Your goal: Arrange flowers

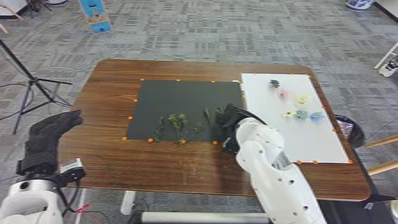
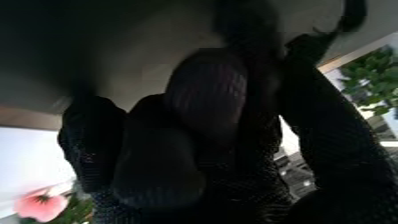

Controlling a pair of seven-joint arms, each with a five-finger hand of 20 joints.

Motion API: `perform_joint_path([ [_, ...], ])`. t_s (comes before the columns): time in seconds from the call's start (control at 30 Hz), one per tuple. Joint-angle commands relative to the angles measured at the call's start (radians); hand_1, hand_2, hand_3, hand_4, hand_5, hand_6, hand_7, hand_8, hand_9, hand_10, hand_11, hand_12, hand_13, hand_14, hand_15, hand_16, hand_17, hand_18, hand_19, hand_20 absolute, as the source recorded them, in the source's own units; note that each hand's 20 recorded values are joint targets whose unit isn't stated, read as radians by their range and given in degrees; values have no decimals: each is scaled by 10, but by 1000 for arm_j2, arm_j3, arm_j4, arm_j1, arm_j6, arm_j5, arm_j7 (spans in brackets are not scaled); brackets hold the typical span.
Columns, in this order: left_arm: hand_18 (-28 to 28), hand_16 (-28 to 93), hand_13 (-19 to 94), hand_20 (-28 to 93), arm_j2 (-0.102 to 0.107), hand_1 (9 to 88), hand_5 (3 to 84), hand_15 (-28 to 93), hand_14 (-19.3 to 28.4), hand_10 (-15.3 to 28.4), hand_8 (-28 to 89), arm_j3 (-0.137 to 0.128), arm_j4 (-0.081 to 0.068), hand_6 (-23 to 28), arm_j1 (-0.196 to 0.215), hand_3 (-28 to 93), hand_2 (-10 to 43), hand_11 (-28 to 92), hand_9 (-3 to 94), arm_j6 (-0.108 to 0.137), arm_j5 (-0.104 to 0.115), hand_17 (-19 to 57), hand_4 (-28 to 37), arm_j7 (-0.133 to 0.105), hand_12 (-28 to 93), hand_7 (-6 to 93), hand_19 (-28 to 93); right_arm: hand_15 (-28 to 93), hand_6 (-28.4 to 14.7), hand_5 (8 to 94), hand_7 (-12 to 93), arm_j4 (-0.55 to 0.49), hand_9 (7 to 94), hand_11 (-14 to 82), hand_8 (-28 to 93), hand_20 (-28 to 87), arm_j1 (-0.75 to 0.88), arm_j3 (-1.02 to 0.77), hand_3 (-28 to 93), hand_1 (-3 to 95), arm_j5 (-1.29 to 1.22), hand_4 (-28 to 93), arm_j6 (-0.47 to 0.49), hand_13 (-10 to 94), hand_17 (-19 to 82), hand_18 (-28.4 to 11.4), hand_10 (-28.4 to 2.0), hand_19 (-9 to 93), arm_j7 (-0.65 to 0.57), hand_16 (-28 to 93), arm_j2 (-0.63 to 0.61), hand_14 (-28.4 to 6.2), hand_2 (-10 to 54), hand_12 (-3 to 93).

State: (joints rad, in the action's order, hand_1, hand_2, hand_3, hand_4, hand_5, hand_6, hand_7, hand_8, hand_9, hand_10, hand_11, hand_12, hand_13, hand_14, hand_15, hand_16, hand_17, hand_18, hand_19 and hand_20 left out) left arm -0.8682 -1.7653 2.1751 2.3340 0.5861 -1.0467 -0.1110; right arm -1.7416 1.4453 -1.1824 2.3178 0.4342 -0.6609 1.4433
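My left hand (image 1: 55, 129) is open above the table's left side, away from the plants. My right hand (image 1: 230, 121) is low over the right edge of the black mat (image 1: 182, 92), close beside a dark green sprig (image 1: 208, 116). Several green stems, such as a leafy one (image 1: 179, 121), lie on the mat's lower half. On the white board (image 1: 266, 130) are a pink flower (image 1: 282, 93), a pale yellow one (image 1: 301, 100) and a blue one (image 1: 316, 116). In the right wrist view the glove of my right hand (image 2: 160, 155) is near a pink flower (image 2: 41, 205) and green leaves (image 2: 371, 77).
Orange markers (image 1: 131, 118) line the edges of the mat and the board. The brown table (image 1: 169, 170) extends around both. A black tripod (image 1: 34, 80) stands on the floor at the left, and a bin (image 1: 348, 127) is beside the table's right edge.
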Motion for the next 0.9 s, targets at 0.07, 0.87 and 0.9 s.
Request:
perform_joint_path([
  [0.07, 76, 15, 358, 150, 0, 254, 504, 136, 132, 124, -80, -5, 7, 37, 4, 717, 83, 256, 483, -9, -2, 50, -271, 3, 155, 190, 69, 697, -6, 862, 384, -15, 937, 478, -23, 624, 2, 25, 647, 232, -18, -4, 38, 900, 571, -258, -109, 932, 13, 458, 2, -90, 86, 234],
  [0.87, 76, 13, 353, 150, -5, 265, 505, 135, 132, 122, -74, 25, 3, 44, -29, 715, 76, 260, 476, -21, -7, 52, -267, 15, 155, 182, 64, 615, -58, 678, 215, -160, 761, 208, -25, 571, -47, -73, 566, 255, -332, -57, -55, 657, 309, -284, -192, 759, 168, 411, -64, -184, 118, 252],
  [0.9, 76, 13, 353, 150, -6, 267, 504, 134, 131, 121, -74, 27, 4, 44, -30, 714, 76, 261, 475, -22, -11, 52, -267, 17, 155, 182, 64, 612, -58, 660, 206, -156, 750, 189, -28, 572, -46, -71, 562, 255, -364, -60, -69, 646, 300, -283, -193, 751, 158, 408, -64, -187, 117, 245],
])
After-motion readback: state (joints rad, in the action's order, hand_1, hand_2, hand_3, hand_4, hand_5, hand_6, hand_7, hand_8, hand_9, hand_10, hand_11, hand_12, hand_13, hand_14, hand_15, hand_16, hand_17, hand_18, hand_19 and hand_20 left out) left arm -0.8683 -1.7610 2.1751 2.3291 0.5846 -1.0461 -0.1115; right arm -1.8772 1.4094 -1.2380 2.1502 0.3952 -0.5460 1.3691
